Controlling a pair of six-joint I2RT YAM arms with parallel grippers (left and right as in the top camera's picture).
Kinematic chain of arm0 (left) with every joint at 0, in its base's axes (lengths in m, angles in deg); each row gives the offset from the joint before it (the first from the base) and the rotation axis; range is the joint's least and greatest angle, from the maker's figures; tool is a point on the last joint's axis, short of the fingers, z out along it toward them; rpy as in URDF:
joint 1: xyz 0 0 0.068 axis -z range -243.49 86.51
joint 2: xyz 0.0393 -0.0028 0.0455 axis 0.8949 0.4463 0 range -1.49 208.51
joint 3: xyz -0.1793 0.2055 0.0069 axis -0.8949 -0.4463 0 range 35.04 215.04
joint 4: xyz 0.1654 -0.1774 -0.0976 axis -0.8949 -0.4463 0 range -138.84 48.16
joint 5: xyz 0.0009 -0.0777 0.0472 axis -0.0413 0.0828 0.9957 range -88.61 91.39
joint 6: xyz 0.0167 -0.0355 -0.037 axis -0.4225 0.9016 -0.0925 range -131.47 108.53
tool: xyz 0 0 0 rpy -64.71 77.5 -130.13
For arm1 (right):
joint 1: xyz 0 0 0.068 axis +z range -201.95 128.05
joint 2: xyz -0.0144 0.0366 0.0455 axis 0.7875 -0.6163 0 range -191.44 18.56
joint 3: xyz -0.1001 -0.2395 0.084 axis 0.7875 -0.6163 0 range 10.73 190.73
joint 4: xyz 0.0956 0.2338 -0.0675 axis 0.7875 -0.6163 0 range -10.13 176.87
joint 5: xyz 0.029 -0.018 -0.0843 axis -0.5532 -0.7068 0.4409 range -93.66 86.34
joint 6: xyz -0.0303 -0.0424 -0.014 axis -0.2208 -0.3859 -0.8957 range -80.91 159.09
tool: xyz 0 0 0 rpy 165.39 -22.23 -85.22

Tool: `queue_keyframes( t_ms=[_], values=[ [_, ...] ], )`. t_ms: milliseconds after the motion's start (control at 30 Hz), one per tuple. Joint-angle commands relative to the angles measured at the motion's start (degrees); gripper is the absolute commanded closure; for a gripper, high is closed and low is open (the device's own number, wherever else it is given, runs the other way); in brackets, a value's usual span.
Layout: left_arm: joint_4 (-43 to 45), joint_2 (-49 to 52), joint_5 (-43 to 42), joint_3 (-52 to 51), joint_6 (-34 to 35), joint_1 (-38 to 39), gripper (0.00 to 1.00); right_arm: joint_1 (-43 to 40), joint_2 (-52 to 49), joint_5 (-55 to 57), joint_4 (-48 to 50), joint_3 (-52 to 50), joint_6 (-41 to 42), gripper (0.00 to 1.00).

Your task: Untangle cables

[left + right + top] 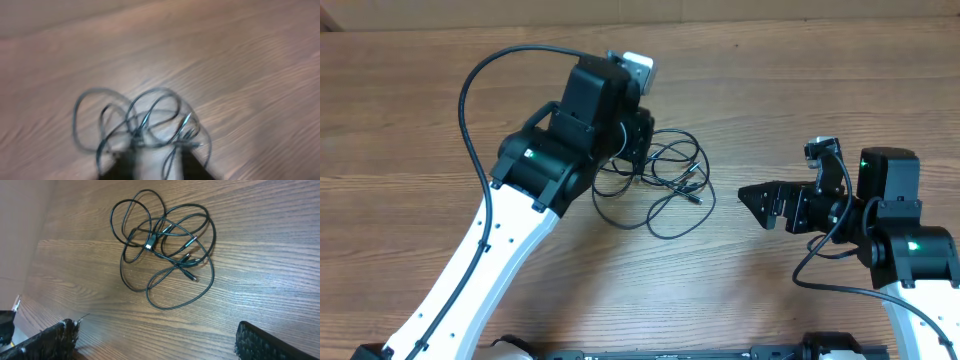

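Cables [665,180]: one tangled heap, middle of tabletop [420,100], well below your left gripper [157,167], jaws slightly apart, hold unclear through blur. Right gripper [748,197]: wide open, empty, well apart on heap's right. Left arm nearer.

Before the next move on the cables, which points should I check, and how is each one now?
1. Right hand open: ok.
2. Right hand apart from the cables: ok.
3. Left hand empty: cannot tell, the view is blurred; its fingers stand apart.
4. Cables lying on the table: ok.
5. Cables separated: not ok, the loops cross in one pile.
6. A plug in view: ok.
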Motion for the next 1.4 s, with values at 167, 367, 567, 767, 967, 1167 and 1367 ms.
queue_keyframes(
  t_ms=[167,367,567,767,967,1167,1367],
  values=[
    [-3.6,13.5,5.3,0.8,3.8,-0.6,0.46,0.2,-0.1,0.6,0.2,1.3,0.0,0.00],
    [-3.6,22.6,4.8,0.8,8.5,-0.7,0.43,0.2,-0.1,0.6,0.2,1.3,-0.1,0.00],
    [-3.6,26.8,4.9,0.8,11.9,-2.9,0.39,0.2,-0.1,1.0,0.0,1.3,-0.3,0.00],
    [-3.6,26.8,4.4,0.8,11.9,-8.0,0.39,0.2,-0.1,1.0,0.1,1.3,-0.3,0.00],
    [-3.3,26.8,-0.4,0.8,8.8,-9.9,0.42,0.2,-0.3,1.0,0.6,1.3,-0.3,0.00],
    [-3.0,28.3,-2.1,0.8,5.7,-9.0,0.38,0.2,-2.1,1.0,0.5,1.3,-0.2,0.00],
    [-0.4,30.9,-8.8,0.8,5.4,-8.8,0.96,0.2,-2.6,1.0,0.3,1.3,-0.2,0.00]
  ],
)
